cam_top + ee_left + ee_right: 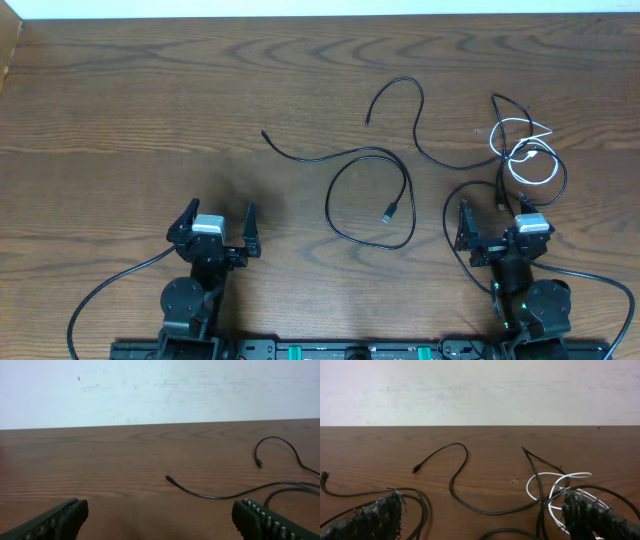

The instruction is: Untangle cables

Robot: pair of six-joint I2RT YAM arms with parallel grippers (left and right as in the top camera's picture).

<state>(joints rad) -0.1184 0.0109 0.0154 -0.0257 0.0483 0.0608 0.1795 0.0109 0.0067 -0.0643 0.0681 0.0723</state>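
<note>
overhead faces down; low forward wrist views share the middle cable (422,103)

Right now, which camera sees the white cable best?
The overhead camera: the whole white cable shows from above, looped among black cables. The right wrist camera sees it low and flat, partly behind the right gripper. The left wrist camera does not show it.

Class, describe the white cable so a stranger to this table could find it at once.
On the wooden table, look to the right side, just ahead of the right gripper, where thin black cables tangle. The white cable loops there, the only white one among them.
</note>
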